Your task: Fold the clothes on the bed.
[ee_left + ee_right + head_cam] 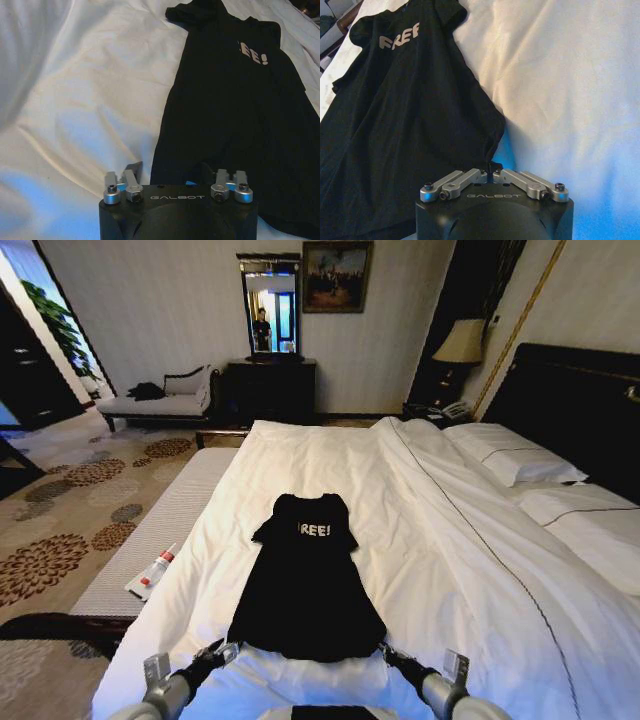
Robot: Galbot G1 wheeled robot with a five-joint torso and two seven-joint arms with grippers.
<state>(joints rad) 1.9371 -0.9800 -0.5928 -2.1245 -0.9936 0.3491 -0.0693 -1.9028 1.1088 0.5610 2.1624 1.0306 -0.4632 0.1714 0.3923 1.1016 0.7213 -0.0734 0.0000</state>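
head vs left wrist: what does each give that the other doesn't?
Head only: the right gripper at the black T-shirt's right hem corner, the dark headboard, pillows and a tube on the bench. Left wrist only: close-up of the left gripper, open, at the hem's left corner. Both: the T-shirt flat on the white duvet, white lettering up.

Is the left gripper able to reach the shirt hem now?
Probably yes. The left gripper is already at the near left corner of the shirt, with only bare duvet around it and nothing between.
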